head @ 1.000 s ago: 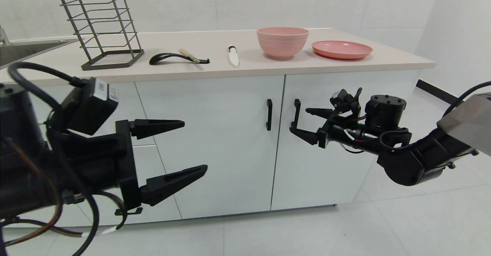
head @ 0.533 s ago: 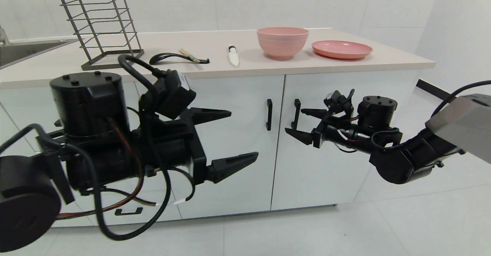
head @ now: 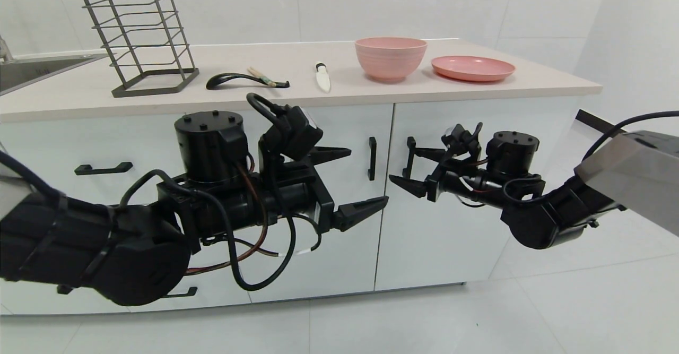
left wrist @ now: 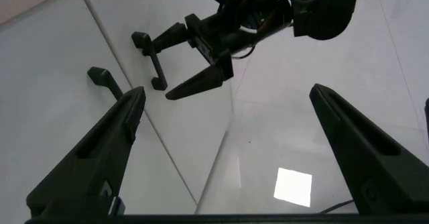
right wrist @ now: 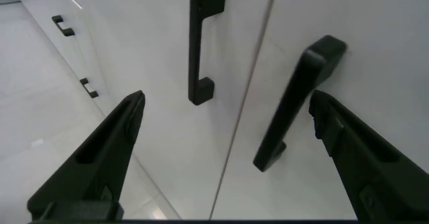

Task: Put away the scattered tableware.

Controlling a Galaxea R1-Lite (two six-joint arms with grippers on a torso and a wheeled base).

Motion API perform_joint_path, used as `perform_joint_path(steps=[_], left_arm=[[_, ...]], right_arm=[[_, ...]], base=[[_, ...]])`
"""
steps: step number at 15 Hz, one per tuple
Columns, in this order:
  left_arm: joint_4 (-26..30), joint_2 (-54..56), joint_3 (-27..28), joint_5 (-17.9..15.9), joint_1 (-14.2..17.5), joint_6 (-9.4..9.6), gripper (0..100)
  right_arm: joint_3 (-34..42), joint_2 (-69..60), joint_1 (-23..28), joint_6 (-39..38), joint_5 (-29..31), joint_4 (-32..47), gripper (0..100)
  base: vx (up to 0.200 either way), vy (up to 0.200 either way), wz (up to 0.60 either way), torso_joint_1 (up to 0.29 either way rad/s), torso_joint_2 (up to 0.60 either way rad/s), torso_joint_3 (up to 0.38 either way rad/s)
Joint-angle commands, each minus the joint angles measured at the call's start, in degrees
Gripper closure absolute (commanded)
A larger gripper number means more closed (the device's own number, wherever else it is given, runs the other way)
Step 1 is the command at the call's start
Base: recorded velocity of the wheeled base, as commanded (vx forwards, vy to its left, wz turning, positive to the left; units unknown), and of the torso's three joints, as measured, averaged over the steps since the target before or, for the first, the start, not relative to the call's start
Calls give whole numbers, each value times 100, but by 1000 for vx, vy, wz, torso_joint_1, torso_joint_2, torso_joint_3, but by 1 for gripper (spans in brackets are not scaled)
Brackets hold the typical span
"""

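On the beige counter (head: 79, 96) lie a black spoon (head: 228, 80), wooden chopsticks (head: 261, 75), a white knife (head: 322, 78), a pink bowl (head: 391, 57) and a pink plate (head: 472, 68). Below it, my left gripper (head: 368, 178) (left wrist: 226, 93) hangs open in front of the left cabinet door, near its black handle (head: 372, 157) (left wrist: 107, 83) (right wrist: 204, 43). My right gripper (head: 403, 165) (left wrist: 151, 66) (right wrist: 226, 96) is open too, right at the right door's handle (head: 410, 156) (right wrist: 298, 103). Neither gripper holds anything.
A black wire rack (head: 140, 35) stands on the counter's left part, with a sink (head: 32, 70) beyond it. Drawer handles (head: 103, 169) sit left of the doors. The two grippers are close together before the shut cabinet doors (head: 451, 226).
My left arm has swung forward and to the right, bringing its open gripper up to the cabinet doors. My right gripper has edged left and slightly up toward the right door's handle.
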State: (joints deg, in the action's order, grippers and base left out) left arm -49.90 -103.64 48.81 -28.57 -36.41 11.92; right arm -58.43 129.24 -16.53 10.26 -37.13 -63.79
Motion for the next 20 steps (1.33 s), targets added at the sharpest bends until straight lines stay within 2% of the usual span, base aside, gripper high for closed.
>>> perform_joint_path(steps=[1,4,8,12,13,14,15,17,20], left_arm=[[-29,-288,164,1,-76,-15,0],[-29,-446,331,36,-164,-32,0],[-29,-780,885,177,-419,-375,0],[-29,-1167,1342,203,-358,-384,0],[-47,-1387,1640,203,-358,-384,0],[-47,-1457,1737,203,-358,-384,0],[-47,-1800,2229,238,-358,-366,0],[-47,-2213,2809,414,-393,-375,0],[-99,-2731,3644,405,-437,-401,0]], right_arm=[[-90,162,-43,2,-22,-10,0],[-107,224,-122,2,-40,-10,0],[7,242,-70,-16,-585,-344,0],[701,-119,-61,-33,-1068,-863,0],[1202,-418,-43,-33,-1077,-986,0],[1343,-479,-34,-33,-1086,-1021,0],[1923,-716,45,-33,-1200,-1232,0],[2503,-866,176,-33,-1235,-1540,0],[2696,-883,273,-33,-1358,-1671,0]], base=[[0,0,0,0,0,0],[0,0,0,0,0,0],[0,0,0,0,0,0],[0,0,0,0,0,0],[0,0,0,0,0,0],[0,0,0,0,0,0],[0,0,0,0,0,0],[0,0,0,0,0,0],[0,0,0,0,0,0]])
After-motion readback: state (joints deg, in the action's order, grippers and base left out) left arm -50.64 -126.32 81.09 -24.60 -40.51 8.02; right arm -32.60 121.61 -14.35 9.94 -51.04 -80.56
